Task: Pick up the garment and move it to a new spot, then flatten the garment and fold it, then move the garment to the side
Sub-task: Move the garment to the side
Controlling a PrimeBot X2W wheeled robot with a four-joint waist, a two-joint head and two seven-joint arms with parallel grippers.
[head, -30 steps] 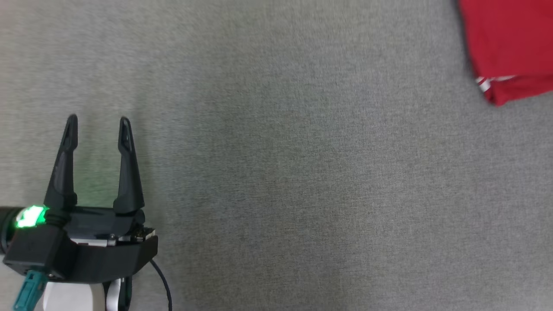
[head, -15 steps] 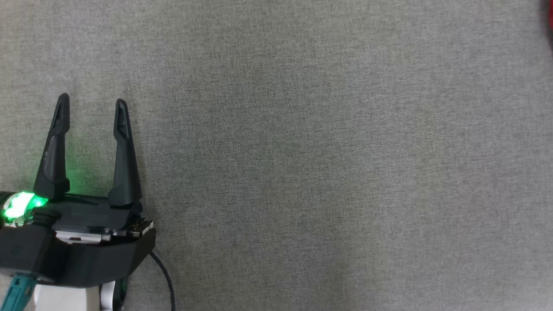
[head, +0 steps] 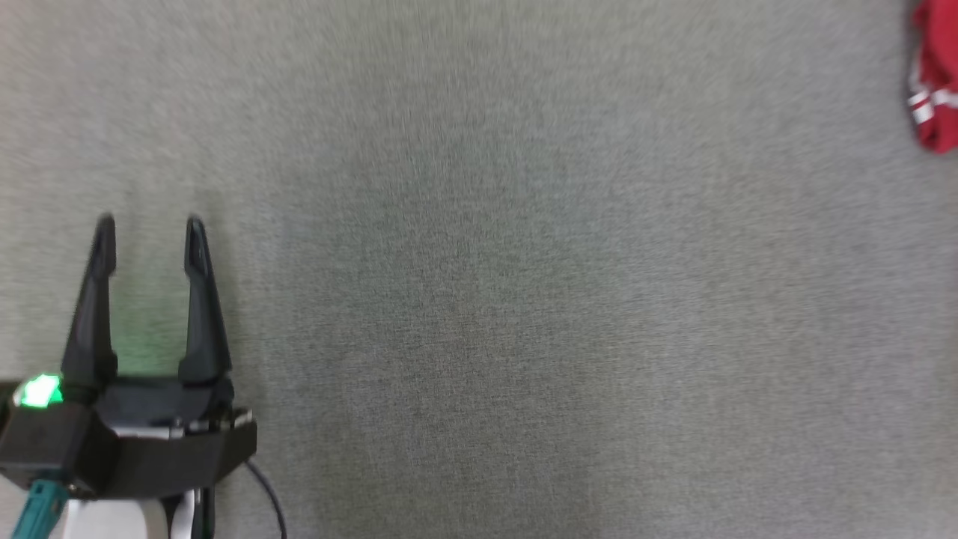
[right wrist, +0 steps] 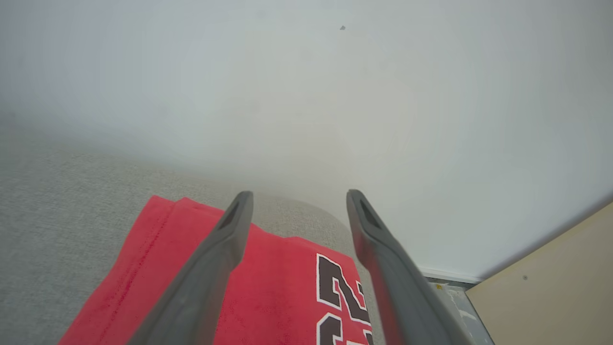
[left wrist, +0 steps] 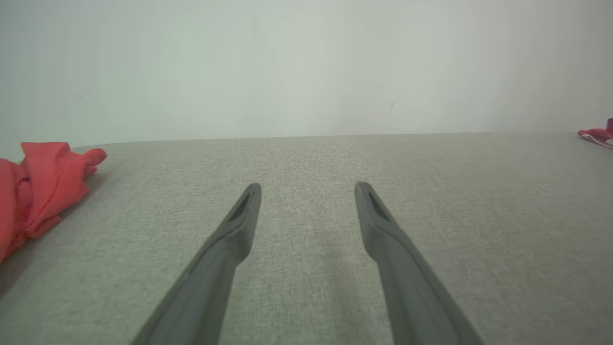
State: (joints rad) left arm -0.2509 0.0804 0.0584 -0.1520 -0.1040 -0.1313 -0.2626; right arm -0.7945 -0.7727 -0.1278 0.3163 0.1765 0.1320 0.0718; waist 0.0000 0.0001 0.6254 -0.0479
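Head view entry: how far along is the task? (obs. A)

Late stage, by my judgement. The grey surface (head: 479, 269) is bare across the middle, and the garment (head: 934, 90) lies at its far right edge. In the right wrist view the garment (right wrist: 278, 287) is a flat red rectangle with straight edges and dark numerals facing up. I read that as flattened, folded and set to the side. (obs. B)

Claws? (obs. A)

The right gripper (right wrist: 299, 195) hangs above the garment with its fingers spread apart. Nothing is between them and the cloth is not pinched. The left gripper (head: 150, 222) is at the lower left over bare surface, also spread wide and empty. (obs. B)

What is left to do? (obs. A)

Probably only pulling the arms away. I cannot confirm how many layers the fold has, since the near part of the garment is cut off by the frame. (obs. B)

Surroundings, and anything in the way? (obs. A)

A pale wall (left wrist: 306, 62) stands behind the surface. A beige panel (right wrist: 550, 287) sits beyond the rounded corner, and the garment lies near that corner. The left wrist view shows a crumpled red cloth (left wrist: 38, 191) off to one side, well apart from the left gripper (left wrist: 307, 186). A red sliver (left wrist: 596, 135) at the opposite edge is likely the garment. Nothing blocks either arm. My one concern is that the garment sits close to the edge. (obs. B)
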